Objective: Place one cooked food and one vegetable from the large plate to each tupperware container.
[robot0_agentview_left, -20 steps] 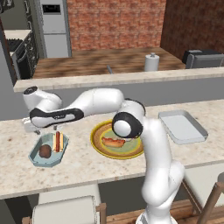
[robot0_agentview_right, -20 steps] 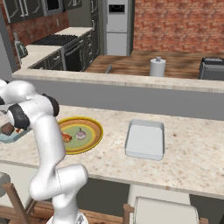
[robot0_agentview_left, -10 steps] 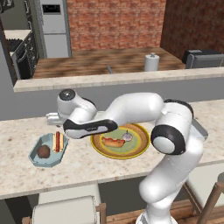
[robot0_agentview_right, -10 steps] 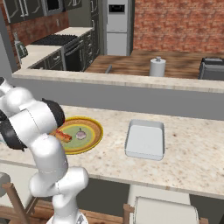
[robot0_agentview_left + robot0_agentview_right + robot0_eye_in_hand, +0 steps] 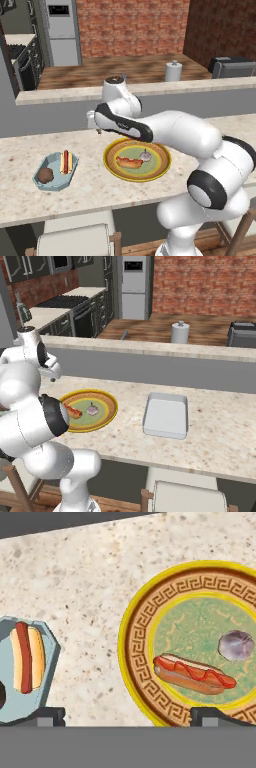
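Left base view: the white arm reaches from the lower right to frame centre. The large plate (image 5: 137, 160) sits mid-frame, holding one hot dog (image 5: 129, 162) and a pale bulb (image 5: 145, 156). At left, the blue octagonal container (image 5: 53, 172) holds a second hot dog (image 5: 66, 161) beside a brown lump (image 5: 45, 175).

Right base view: the plate lies left of centre; the grey-white rectangular container (image 5: 166, 415) sits centre-right, well apart from it.

Hand view: the gripper (image 5: 128, 716) hangs empty, fingertips (image 5: 46, 714) spread wide at the bottom edge, between blue container and plate.
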You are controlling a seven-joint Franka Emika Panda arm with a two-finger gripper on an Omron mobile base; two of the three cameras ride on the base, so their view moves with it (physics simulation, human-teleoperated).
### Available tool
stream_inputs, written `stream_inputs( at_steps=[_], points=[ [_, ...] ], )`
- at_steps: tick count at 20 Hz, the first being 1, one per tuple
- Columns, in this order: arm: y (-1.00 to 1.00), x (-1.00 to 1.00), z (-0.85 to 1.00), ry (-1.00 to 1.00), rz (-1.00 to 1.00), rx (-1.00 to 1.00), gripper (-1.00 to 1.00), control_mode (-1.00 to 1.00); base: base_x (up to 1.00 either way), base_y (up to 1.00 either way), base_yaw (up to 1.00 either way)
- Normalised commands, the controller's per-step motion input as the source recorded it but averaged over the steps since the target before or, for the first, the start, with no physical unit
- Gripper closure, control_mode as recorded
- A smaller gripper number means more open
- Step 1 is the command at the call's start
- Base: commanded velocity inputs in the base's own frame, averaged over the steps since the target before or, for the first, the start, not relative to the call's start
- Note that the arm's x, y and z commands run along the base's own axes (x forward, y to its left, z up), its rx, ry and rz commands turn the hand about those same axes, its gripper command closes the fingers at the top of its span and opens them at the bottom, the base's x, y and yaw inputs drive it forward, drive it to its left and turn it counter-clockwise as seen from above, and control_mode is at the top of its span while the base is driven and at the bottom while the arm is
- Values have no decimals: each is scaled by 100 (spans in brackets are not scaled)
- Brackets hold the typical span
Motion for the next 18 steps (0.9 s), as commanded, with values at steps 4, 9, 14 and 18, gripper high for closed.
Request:
stream_inputs(
  at_steps=[4,9,14,18],
  points=[
    [-45,-20,14,22,20,-15,-100,-100,0,0,0],
    [-17,-30,-5,9,51,-11,-100,-100,0,0,0],
    [-38,-29,-36,-3,60,4,-100,-100,0,0,0],
    [-39,7,-46,0,53,8,-100,-100,0,0,0]
  ],
)
